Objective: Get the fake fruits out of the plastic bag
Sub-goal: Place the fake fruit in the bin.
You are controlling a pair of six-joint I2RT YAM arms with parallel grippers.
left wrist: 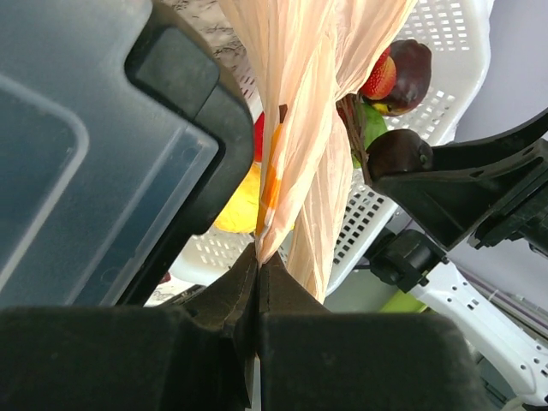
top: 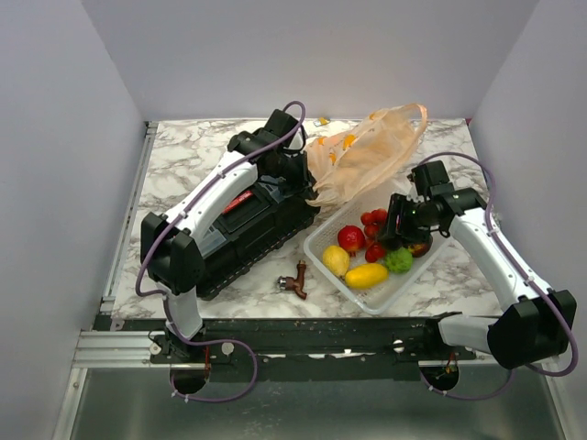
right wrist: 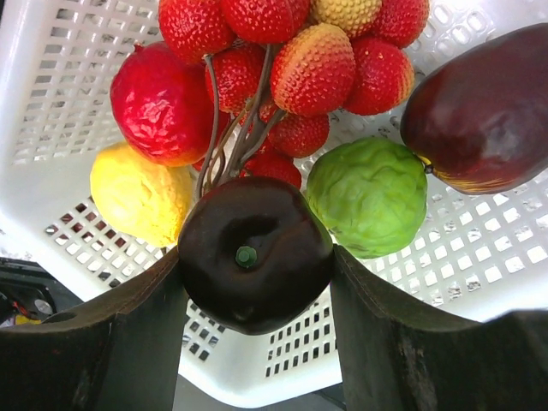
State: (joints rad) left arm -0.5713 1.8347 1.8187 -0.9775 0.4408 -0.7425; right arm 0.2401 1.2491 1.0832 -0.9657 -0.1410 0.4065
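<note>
The plum [right wrist: 255, 244] sits squarely between the fingers of the right gripper [right wrist: 257, 261], clamped on both sides with its stem end facing the wrist camera, over the basket [right wrist: 68, 94]. The left gripper [left wrist: 259, 261] has its jaws pressed together on a gathered fold of the bag [left wrist: 300, 128], which hangs stretched from its tips. The rest of the bag lies on the table [top: 183, 156] behind the basket.

There is one plum, held. In the basket lie one apple [right wrist: 158, 103], one lemon [right wrist: 137, 193], one lime [right wrist: 368, 197], one berry cluster [right wrist: 300, 60], one mango [top: 366, 275] and one maroon fruit [right wrist: 484, 111]. There is one bag and one basket. One black case [top: 266, 234] lies to the left of the basket.
</note>
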